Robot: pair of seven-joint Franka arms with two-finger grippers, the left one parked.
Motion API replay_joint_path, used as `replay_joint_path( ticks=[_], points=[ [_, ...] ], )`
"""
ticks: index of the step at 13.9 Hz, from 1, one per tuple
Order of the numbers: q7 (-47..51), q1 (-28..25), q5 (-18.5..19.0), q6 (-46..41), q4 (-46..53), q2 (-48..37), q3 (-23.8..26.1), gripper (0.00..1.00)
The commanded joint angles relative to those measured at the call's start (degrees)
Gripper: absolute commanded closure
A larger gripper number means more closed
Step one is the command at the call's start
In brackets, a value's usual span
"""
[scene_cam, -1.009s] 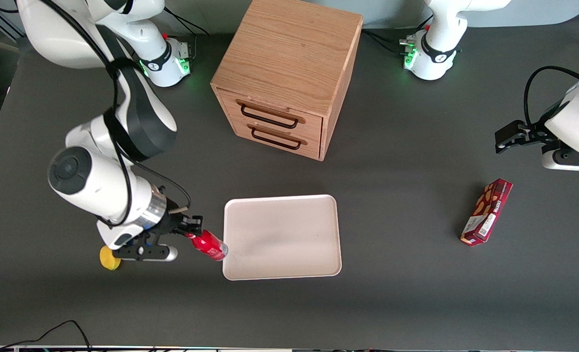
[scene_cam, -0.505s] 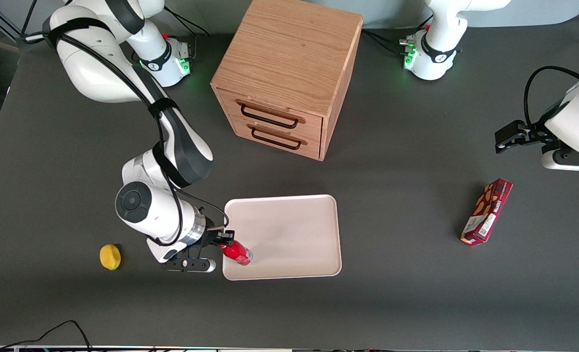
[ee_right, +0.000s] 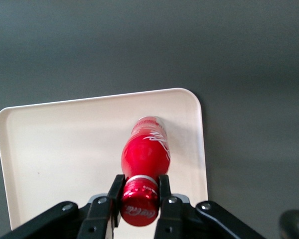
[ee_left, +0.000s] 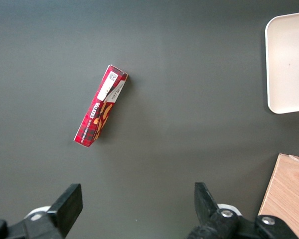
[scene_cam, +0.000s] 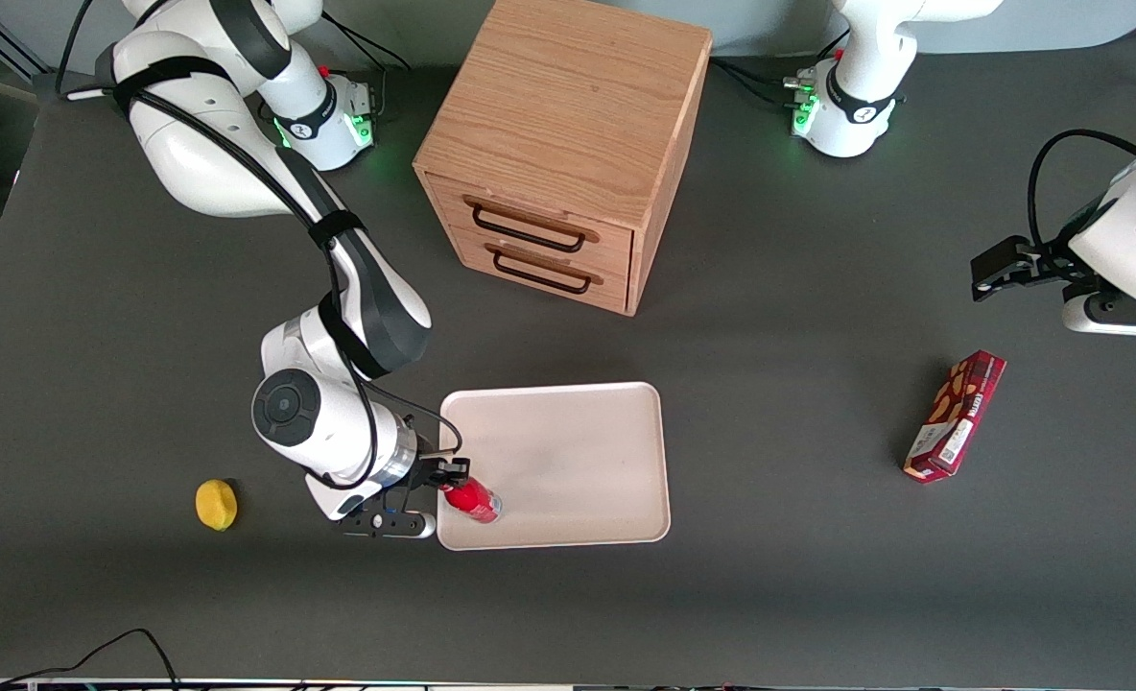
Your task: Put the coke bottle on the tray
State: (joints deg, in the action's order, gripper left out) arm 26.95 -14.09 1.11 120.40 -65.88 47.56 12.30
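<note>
Over the tray point(scene_cam: 568, 451), near its working-arm edge, the gripper point(scene_cam: 455, 472), fingers clamped on the cap of the coke bottle point(scene_cam: 473, 501), has carried it inward from the rim; only release apparently remains.

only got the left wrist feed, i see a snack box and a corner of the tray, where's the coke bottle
Observer: The coke bottle is over the tray, near the corner nearest the working arm.
Operator: is it let go yet
Observer: No, the gripper is shut on the bottle's cap.
Operator: upright?
Observer: From the right wrist view its base points down at the tray; I can't tell whether it touches.
Operator: anything else around
Observer: A yellow lemon-like object lies on the table toward the working arm's end.
</note>
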Motion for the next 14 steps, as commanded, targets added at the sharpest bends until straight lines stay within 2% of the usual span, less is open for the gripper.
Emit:
replay_joint_path(
  ticks=[1,2,4,9,11,14],
  points=[
    [1.97,-0.68,1.09,0.89,1.19,1.22,-0.35,0.95],
    [1.97,-0.68,1.09,0.89,1.19,1.22,-0.26,0.62],
    [2.05,-0.68,1.09,0.8,1.37,0.25,-0.26,0.27],
    [5.21,-0.86,1.17,0.1,1.72,-7.81,-0.17,0.0],
    [6.8,-0.68,1.35,-3.65,1.19,-13.52,-0.17,0.0],
    [6.1,1.07,2.57,-16.46,1.11,-21.96,-0.26,0.0]
  ],
)
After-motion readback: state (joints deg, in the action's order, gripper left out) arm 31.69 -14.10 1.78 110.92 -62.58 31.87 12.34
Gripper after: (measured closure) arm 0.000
